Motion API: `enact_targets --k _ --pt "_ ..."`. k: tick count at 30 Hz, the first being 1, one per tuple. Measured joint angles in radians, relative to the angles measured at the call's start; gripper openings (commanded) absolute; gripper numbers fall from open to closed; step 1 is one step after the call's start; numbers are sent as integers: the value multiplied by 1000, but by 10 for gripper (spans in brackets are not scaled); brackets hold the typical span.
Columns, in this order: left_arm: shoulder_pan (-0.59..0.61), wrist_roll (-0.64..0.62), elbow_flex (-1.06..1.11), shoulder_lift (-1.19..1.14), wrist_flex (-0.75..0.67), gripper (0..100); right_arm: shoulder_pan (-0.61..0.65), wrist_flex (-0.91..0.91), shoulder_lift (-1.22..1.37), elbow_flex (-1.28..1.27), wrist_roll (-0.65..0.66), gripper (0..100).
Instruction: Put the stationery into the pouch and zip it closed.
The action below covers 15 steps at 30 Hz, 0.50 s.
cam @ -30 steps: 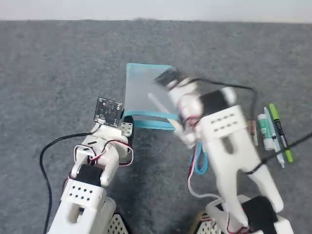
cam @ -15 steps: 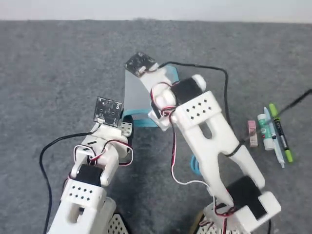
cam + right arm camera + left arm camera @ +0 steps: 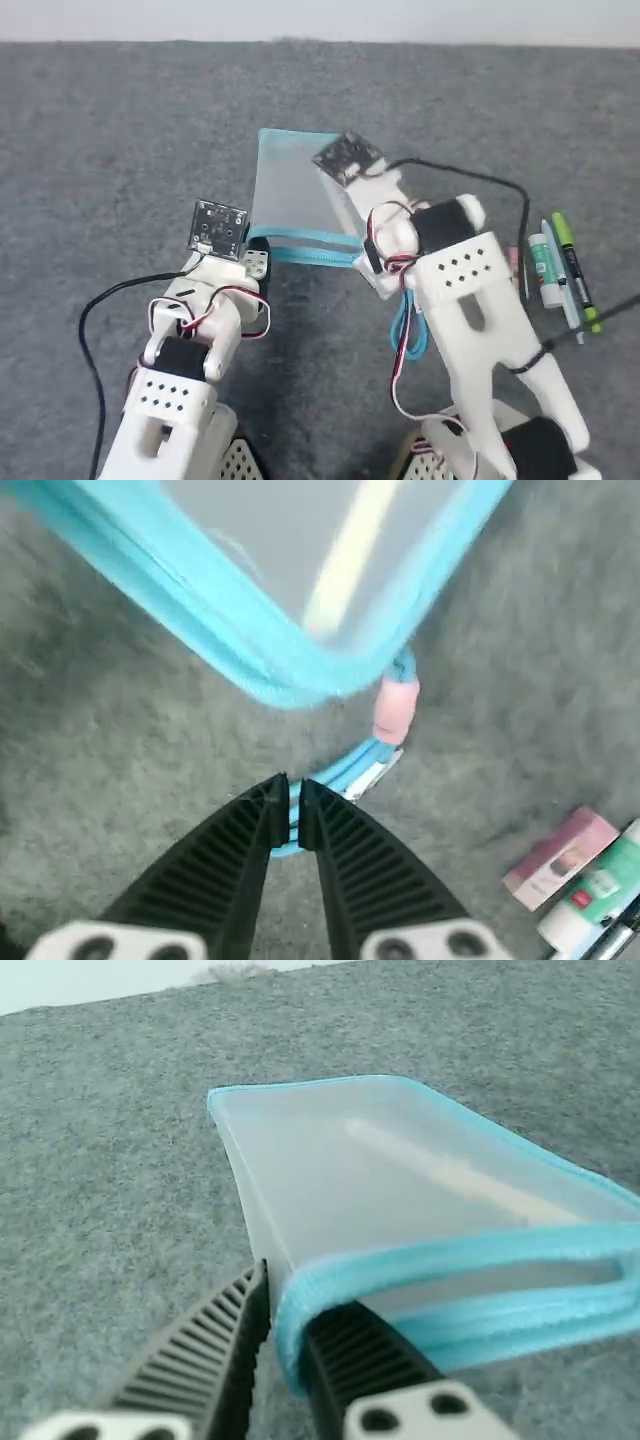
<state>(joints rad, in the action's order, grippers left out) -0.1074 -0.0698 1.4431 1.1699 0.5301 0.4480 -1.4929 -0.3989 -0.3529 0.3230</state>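
Translucent film with a turquoise fabric trim, that's the pouch [image 3: 290, 185]. In the high view it sits just above centre on the grey carpet [image 3: 110, 130]. My left gripper [image 3: 262, 258] is at its lower-left corner. The pens [image 3: 572, 270] and a small tube [image 3: 543, 268] lie at the right edge, well apart from the pouch. A blue cord [image 3: 410, 335] loops out beside the right arm.

Left wrist view: the left gripper [image 3: 290, 1305] has its fingers pinched onto the trim at the corner of the mouth. A pale stick [image 3: 450, 1172] is already lying inside the pouch [image 3: 330, 1160].

Right wrist view: the right gripper [image 3: 292, 795] has its fingers nearly together, and the blue cord [image 3: 350, 770] lies beyond them, so I'd say it's holding nothing. The cord leads from a pink tab [image 3: 395, 710] at the pouch's [image 3: 250, 540] corner. A pink eraser [image 3: 560, 855] lies near.

Handling-wise, I reckon the pouch is super light and floppy. The film looks slippery, so the stitched trim or the cord is where I'd grab. The pens look light and stiff and would probably roll, so I'd take them mid-barrel.
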Motion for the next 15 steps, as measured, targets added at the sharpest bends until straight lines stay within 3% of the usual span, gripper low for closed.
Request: enact_targets --k 4,6,8,13,15 --pt "91 0 -18 -2 0 12 -126 17 -2 -29 6 9" --pt "207 -5 -40 0 -2 12 -215 12 -2 -37 66 9" --pt "242 -3 -38 0 0 12 -299 6 -2 -54 124 9" --pt "-77 180 23 0 21 12 -483 6 -2 -74 245 10" --pt "-120 176 23 0 37 12 -569 6 -2 -91 322 10"
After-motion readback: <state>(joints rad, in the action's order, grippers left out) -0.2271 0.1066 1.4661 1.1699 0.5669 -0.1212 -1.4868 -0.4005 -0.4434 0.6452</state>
